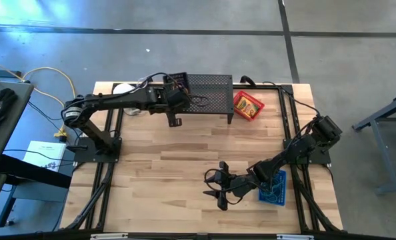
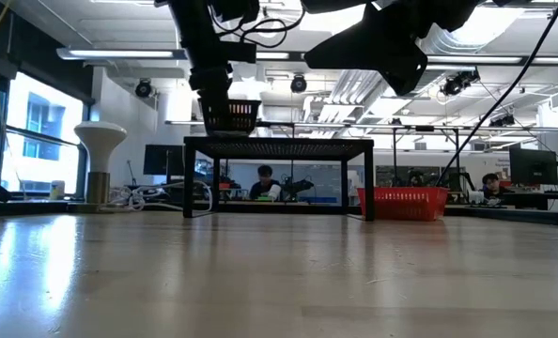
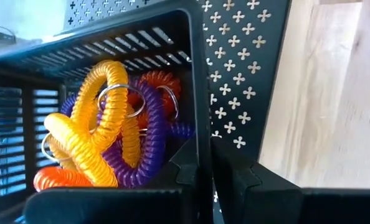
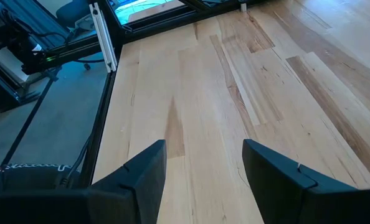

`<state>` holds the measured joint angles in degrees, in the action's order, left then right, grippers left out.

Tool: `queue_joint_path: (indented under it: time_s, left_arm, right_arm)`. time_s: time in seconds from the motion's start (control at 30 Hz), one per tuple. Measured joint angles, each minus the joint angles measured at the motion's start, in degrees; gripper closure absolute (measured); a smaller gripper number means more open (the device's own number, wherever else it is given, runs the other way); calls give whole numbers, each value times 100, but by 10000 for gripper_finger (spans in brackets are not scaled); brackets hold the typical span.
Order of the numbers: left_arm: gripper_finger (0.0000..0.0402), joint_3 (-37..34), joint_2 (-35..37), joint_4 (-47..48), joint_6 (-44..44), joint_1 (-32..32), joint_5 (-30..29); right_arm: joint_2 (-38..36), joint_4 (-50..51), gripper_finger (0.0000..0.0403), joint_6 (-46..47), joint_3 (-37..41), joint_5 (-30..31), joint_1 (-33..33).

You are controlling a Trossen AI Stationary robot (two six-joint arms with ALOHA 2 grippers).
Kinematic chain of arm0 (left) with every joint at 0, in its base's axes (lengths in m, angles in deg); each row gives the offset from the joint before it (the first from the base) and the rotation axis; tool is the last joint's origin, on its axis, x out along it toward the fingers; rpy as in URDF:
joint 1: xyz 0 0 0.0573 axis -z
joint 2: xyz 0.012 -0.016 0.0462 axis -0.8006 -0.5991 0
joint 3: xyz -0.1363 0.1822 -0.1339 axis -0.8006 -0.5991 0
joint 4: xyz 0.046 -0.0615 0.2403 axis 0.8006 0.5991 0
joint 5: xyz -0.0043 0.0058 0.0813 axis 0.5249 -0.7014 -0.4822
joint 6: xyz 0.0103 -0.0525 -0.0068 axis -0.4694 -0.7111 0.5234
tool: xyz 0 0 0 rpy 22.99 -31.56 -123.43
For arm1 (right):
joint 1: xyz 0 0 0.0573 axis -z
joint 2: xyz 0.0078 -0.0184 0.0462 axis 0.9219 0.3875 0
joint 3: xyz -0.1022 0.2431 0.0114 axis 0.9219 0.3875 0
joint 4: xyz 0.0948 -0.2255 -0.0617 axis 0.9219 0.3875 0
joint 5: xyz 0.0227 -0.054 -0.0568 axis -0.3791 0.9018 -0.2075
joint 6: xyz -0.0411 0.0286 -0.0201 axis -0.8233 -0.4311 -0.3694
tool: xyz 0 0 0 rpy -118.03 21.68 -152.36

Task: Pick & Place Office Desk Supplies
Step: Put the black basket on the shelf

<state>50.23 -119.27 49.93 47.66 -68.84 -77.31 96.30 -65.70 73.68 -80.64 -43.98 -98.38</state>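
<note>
My left gripper [image 1: 175, 92] is shut on a small black mesh tray [image 3: 110, 56] full of yellow, purple and orange coil rings [image 3: 110, 137]. It holds the tray over the left end of the black perforated stand [image 1: 211, 93]. My right gripper [image 1: 218, 185] is open and well above the table's near middle, touching nothing. A blue mesh tray [image 1: 273, 188] lies under the right arm. A red mesh tray [image 1: 248, 105] holding a yellow box sits at the stand's right end. I can make out thin black cable loops by both grippers. My left gripper pinches the black tray's side wall [image 3: 200, 124], with one finger [image 3: 182, 171] inside the tray and the other [image 3: 241, 177] outside. The tray [image 2: 230, 115] stays upright just above the stand's top [image 2: 279, 141]. Whether its bottom touches the stand I cannot tell.
A white round-topped object [image 2: 99, 141] and cables stand at the table's far left corner, beside the stand. Black frame rails [image 1: 288, 127] run along the table's left and right sides. Bare wood [image 1: 165, 167] spans the table's middle and near left.
</note>
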Motion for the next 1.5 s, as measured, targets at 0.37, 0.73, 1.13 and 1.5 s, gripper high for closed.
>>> queue_joint_path:
  time_s: [0.37, 0.73, 1.13, 1.5]
  left_arm:
    - [371, 0, 0, 39, 261, 3, 547]
    - [371, 0, -9, 66, 581, -8, 551]
    - [371, 0, -13, 69, 344, -239, 564]
    - [371, 0, -15, 69, 411, -288, 846]
  right_arm:
    - [0, 2, 203, 1, 0, 0, 0]
    - [0, 7, 203, 42, 0, 0, 0]
    - [2, 7, 203, 42, 0, 2, 0]
    - [2, 44, 203, 42, 0, 2, 0]
